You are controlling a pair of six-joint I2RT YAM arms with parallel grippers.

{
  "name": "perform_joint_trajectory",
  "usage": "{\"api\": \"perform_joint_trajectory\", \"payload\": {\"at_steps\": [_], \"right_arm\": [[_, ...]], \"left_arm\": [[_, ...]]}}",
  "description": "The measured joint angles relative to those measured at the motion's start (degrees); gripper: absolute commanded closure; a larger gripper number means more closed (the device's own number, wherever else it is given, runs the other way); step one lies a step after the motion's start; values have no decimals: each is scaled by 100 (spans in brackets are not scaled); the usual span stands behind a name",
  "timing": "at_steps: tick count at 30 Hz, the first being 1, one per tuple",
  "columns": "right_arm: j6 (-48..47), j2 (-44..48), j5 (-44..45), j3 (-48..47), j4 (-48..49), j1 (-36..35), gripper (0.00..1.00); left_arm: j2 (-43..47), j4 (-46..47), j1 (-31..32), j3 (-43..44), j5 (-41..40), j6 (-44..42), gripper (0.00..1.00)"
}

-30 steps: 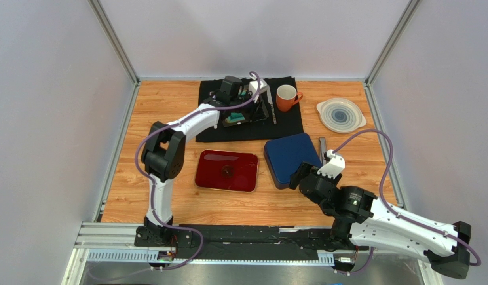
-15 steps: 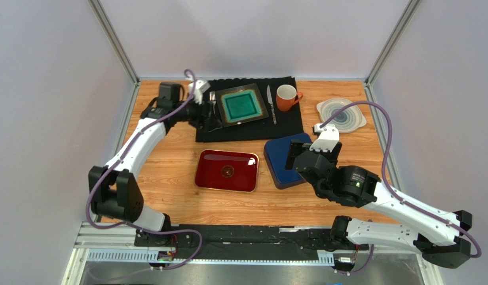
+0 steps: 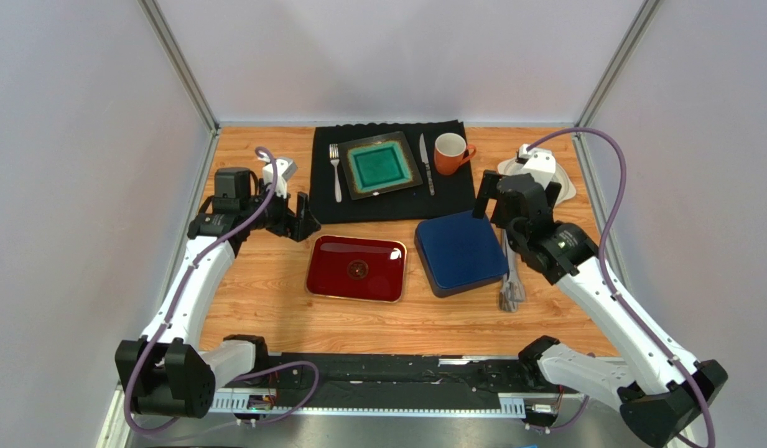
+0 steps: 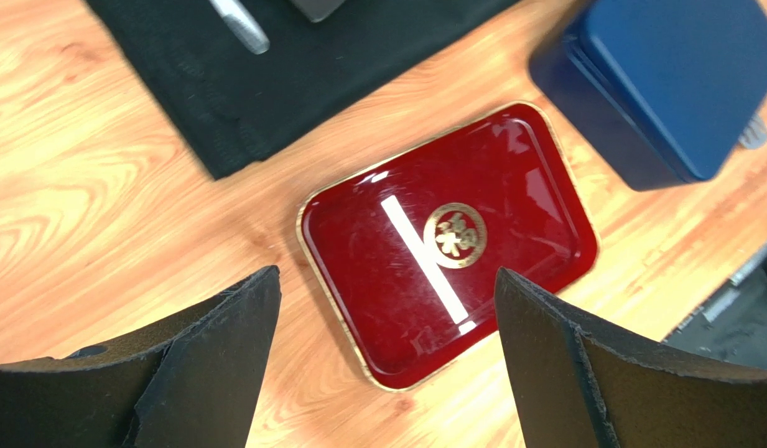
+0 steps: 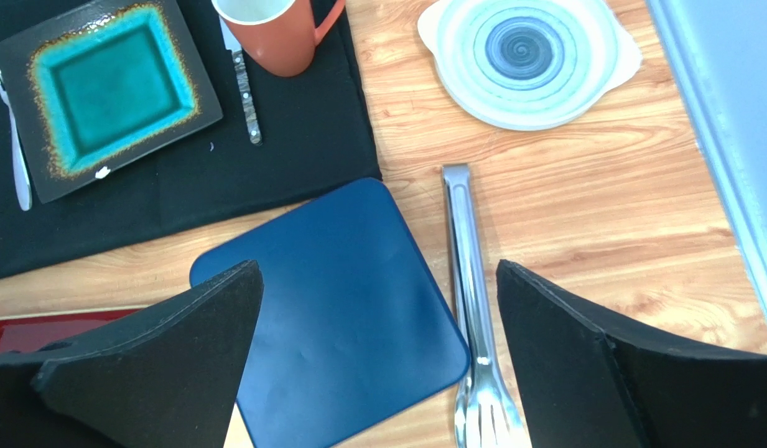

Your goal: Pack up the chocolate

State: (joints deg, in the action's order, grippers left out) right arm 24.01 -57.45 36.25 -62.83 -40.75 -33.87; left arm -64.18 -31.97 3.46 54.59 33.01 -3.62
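No chocolate shows in any view. My left gripper [image 3: 301,219] hangs open over the bare wood left of the red tray [image 3: 321,280]. In the left wrist view its fingers [image 4: 387,273] frame the tray's near corner [image 4: 527,177], and nothing is between them. The tray holds only a gold emblem. My right gripper [image 3: 494,203] stands open above the far right corner of the closed blue box [image 3: 460,250]. In the right wrist view its wide jaws [image 5: 378,271] span the box lid [image 5: 331,308] and the metal tongs [image 5: 466,289], holding nothing.
On the black mat [image 3: 396,201] at the back lie a teal square plate [image 3: 379,166], a fork [image 3: 336,173], a knife [image 3: 424,166] and an orange mug [image 3: 450,153]. A white round plate [image 3: 557,187] sits back right. The tongs [image 3: 510,280] lie right of the box.
My left gripper opened at the teal plate, then swung back left and nearer, to beside the red tray. My right arm rose from the near edge to the blue box's far corner.
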Motion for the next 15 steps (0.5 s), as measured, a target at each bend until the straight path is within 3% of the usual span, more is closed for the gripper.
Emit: {"api": "perform_joint_trajectory", "payload": {"at_steps": [4,10,15], "right_arm": [[-149,-146,-807,103,385,566,0],[-186,33,-1561,603,817,800,0],[-205,144,-1871,896,898,979,0]], "left_arm": [[0,96,-284,-229,-61,-17,7],[15,345,-765,-656,-90,-15,5],[208,671,-807,-1104,-245,-13,4]]}}
